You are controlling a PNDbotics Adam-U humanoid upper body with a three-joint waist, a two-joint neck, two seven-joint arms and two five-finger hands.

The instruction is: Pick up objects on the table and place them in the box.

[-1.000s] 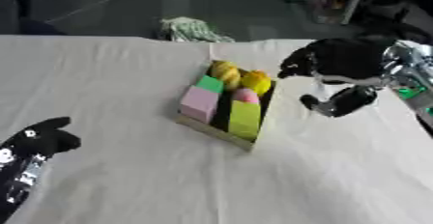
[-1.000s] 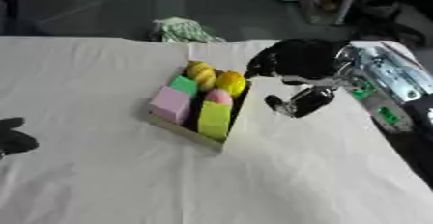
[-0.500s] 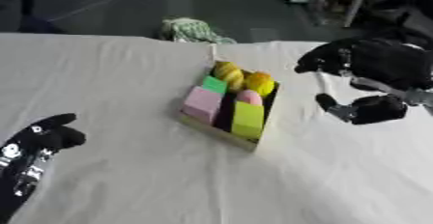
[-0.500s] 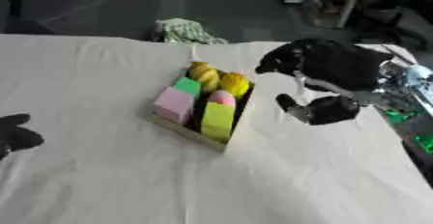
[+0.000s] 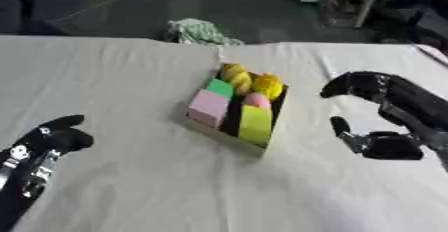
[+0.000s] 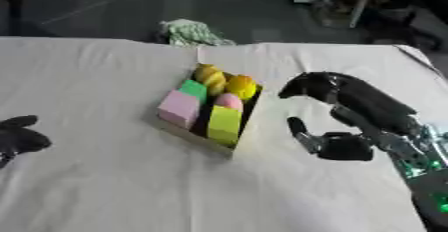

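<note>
Nearest to me, at the lower left of the left eye view, I see my left hand [image 5: 48, 141] raised above the white tablecloth [image 5: 131, 186], fingers loosely gathered with the thumb up, holding nothing, and well apart from the box. At the right, my right hand [image 6: 350, 108] is raised above the cloth just beside the box's right side, not touching it; its fingers [image 6: 302, 87] arch forward and down and its thumb [image 6: 302, 131] sticks out below them, with a clear gap between and nothing held. In the middle of the table I see the box [image 5: 229, 136], a shallow cardboard tray set askew to the table edge. It holds a pink block [image 5: 209, 107] at its near left, a yellow-green block [image 5: 255, 124] at its near right, a green block [image 5: 220, 87] behind the pink one, a small pink rounded piece [image 5: 255, 99] behind the yellow-green one, and two yellow rounded pieces [image 5: 254, 80] at its far end. Beyond the table's far edge, a crumpled green-and-white cloth [image 5: 199, 31] lies on the dark floor.
</note>
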